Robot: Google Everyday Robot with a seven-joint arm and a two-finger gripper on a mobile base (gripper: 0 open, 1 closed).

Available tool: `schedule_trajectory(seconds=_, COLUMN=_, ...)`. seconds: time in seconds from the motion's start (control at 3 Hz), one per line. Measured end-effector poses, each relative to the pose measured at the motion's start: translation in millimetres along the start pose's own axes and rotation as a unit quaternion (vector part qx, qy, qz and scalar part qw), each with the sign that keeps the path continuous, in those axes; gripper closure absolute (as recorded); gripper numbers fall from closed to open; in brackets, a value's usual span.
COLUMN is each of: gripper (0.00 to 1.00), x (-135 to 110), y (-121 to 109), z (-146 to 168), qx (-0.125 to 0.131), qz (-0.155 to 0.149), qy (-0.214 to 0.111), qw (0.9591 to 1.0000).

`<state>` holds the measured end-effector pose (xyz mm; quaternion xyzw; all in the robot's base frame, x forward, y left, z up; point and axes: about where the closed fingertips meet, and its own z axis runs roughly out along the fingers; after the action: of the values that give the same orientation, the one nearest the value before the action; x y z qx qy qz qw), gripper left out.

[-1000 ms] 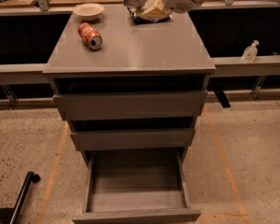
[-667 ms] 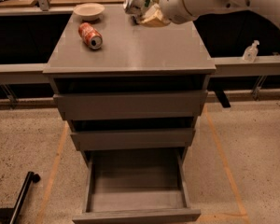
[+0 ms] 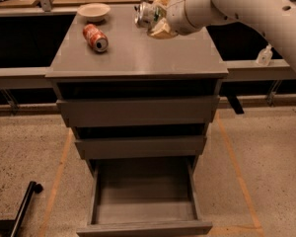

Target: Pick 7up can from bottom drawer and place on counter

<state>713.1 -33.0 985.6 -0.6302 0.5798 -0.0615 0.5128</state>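
The 7up can (image 3: 144, 15) is sideways in my gripper (image 3: 155, 19) above the far right part of the counter (image 3: 138, 53); its shiny metal end faces left and a little green shows. The gripper is opening around the can, and the white arm reaches in from the upper right. The bottom drawer (image 3: 144, 201) is pulled out below, with a bare grey floor.
A red-orange soda can (image 3: 95, 37) lies on its side on the counter's left part. A shallow beige bowl (image 3: 93, 11) stands at the back left. Two shallower drawers (image 3: 138, 111) are partly pulled out. A small white bottle (image 3: 264, 56) stands on the right ledge. A black bar (image 3: 23, 206) lies on the floor, lower left.
The arm has come further into view and lower, carrying the can over the counter. The other objects have not moved.
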Motion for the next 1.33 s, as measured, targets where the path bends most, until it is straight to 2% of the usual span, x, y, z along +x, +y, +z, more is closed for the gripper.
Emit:
schedule_trajectory(seconds=0.67, gripper=0.37, x=50, y=-6, z=40, qx=-0.026, qz=-0.005, qy=0.009, qw=0.9996)
schedule_trajectory(seconds=1.0, gripper=0.14, x=68, y=0, z=51, qx=-0.031, qz=0.002, qy=0.011, qw=0.9995)
schedule_trajectory(seconds=1.33, gripper=0.00, x=55, y=17, z=50, qx=-0.016, qz=0.017, qy=-0.008, qw=0.9997)
